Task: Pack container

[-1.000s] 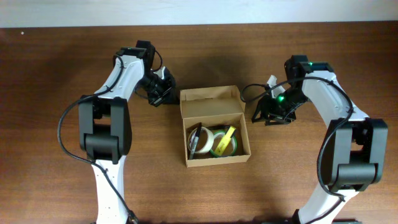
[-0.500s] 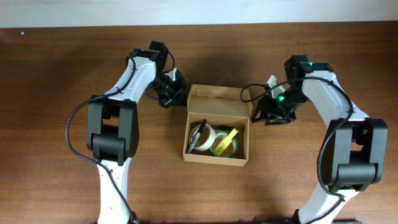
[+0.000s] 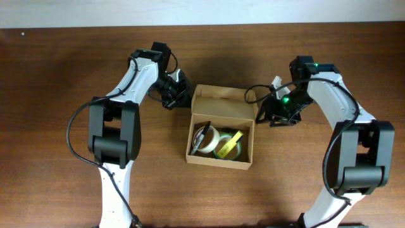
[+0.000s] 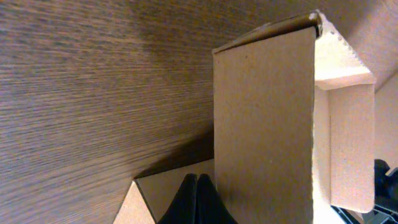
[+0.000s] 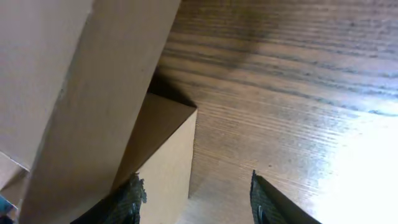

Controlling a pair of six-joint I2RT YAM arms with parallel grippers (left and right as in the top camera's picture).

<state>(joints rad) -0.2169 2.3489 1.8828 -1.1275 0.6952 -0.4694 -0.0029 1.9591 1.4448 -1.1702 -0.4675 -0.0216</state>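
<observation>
The container is a tan cardboard box in mid-table with its lid flap open at the back. Inside lie a white tape roll, a second roll with a yellow strip and a dark pen. My left gripper is shut at the box's back-left corner. In the left wrist view its fingertips press against a small side flap beside the box wall. My right gripper is open at the box's right side, and a side flap stands between its fingers, close to the left one.
Dark wooden table all round the box. A pale wall strip runs along the far edge. Both arms reach in from the near side, one on each flank of the box.
The left gripper moved right against the box's back-left corner, and the box slid right and turned slightly. The right gripper stayed beside the box and opened a little.
</observation>
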